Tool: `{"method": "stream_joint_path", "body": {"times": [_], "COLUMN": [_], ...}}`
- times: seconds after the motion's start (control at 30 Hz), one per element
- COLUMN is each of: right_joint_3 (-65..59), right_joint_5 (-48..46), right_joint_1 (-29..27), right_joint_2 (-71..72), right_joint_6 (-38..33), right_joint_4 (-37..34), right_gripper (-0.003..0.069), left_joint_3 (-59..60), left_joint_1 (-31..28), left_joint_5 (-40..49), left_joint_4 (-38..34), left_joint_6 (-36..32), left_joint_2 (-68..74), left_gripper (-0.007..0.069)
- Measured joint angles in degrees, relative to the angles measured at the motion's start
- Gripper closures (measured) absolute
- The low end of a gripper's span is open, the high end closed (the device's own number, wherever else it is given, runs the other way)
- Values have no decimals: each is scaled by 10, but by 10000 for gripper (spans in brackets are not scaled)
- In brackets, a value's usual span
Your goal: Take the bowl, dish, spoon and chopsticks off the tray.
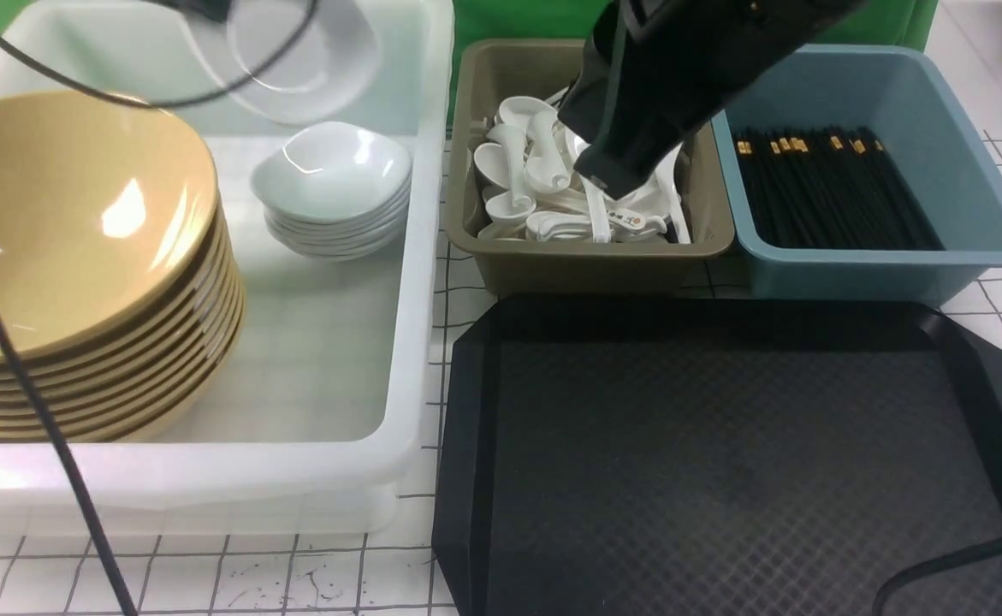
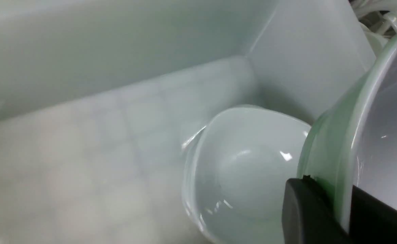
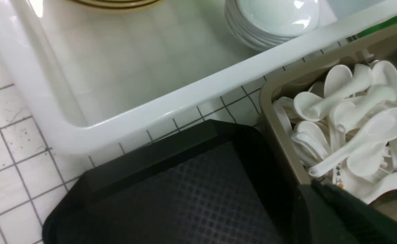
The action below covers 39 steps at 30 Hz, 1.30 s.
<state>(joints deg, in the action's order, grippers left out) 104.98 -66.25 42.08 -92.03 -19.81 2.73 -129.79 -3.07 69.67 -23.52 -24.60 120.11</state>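
The left tool pinches the dish by its rim, the dish stack below it. The right tool, closed and empty, hovers over binned spoons.

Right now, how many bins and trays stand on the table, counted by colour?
white bin: 1
olive bin: 1
blue bin: 1
black tray: 1
Total: 4
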Motion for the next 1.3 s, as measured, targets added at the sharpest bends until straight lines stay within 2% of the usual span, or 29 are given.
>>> {"method": "stream_joint_path", "body": {"times": [0.1,0.4,0.6,0.73,0.77,0.8,0.87,0.9,0.93,1.03,1.13,1.27,1.3], "right_joint_3": [0,0,0,0,0,0,0,0,0,0,0,-6,-14], "right_joint_5": [6,14,15,14,12,10,4,2,-8,-26,-43,-55,-54], "right_joint_1": [0,0,0,0,0,0,0,0,0,0,0,0,0], "right_joint_2": [-8,-23,-28,-28,-28,-28,-28,-28,-27,-23,-12,20,34], "right_joint_6": [-1,-1,-1,-1,-1,-1,-1,-1,4,25,41,59,62], "right_joint_4": [10,18,27,27,27,27,31,33,47,77,90,96,96], "right_gripper": [607,604,603,599,599,598,596,595,593,591,589,585,583], "left_joint_3": [0,0,0,0,0,0,-2,-4,-16,-51,-86,-141,-146], "left_joint_1": [6,10,25,32,32,32,31,31,31,31,31,32,32], "left_joint_5": [-25,-44,-51,-50,-50,-51,-51,-51,-47,-34,-14,19,22], "left_joint_4": [-16,-14,26,38,39,41,42,42,42,43,45,46,48], "left_joint_6": [-41,-43,-43,-44,-44,-44,-44,-44,-44,-32,-15,24,33], "left_joint_2": [48,101,105,105,105,105,105,105,103,87,66,9,-14], "left_gripper": [621,615,552,390,371,295,214,197,136,89,96,198,253]}}
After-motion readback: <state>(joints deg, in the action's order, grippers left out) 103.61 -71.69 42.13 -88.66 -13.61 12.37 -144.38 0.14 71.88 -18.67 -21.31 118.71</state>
